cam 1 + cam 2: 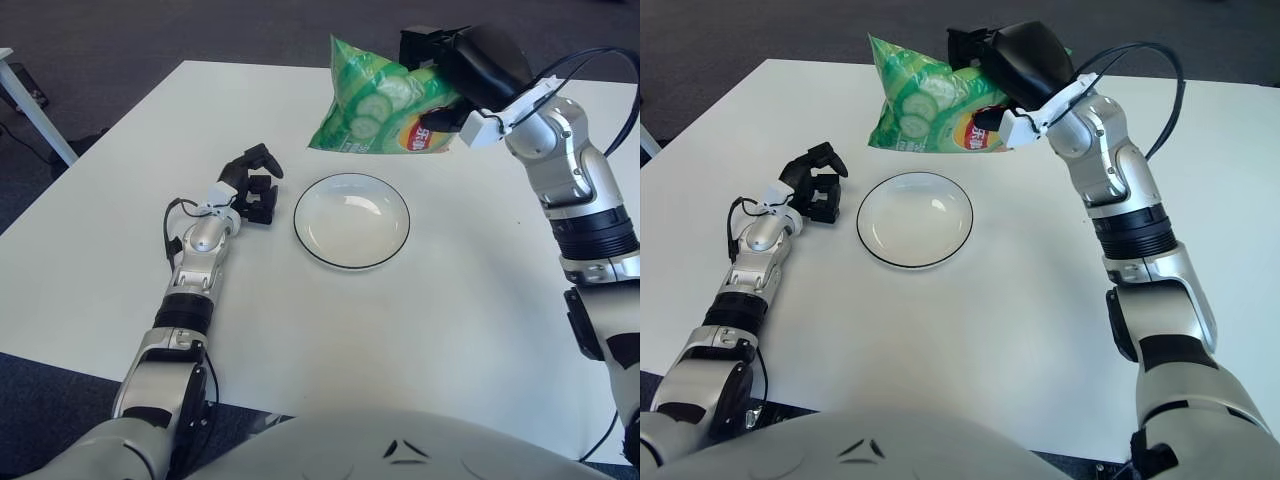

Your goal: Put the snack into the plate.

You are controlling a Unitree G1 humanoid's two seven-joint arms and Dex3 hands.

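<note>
A green snack bag [378,108] printed with cucumber slices hangs in the air, held by my right hand [455,75] at its right end. The bag floats above the far edge of a white plate [351,220] with a dark rim, which lies empty in the middle of the table. In the right eye view the same bag [930,108] shows just beyond the plate [915,219]. My left hand [252,188] shows left of the plate, its fingers curled and holding nothing.
The white table [450,300] stretches wide around the plate. A white table leg [30,110] stands off the far left over dark carpet. My own torso [400,445] fills the bottom of the view.
</note>
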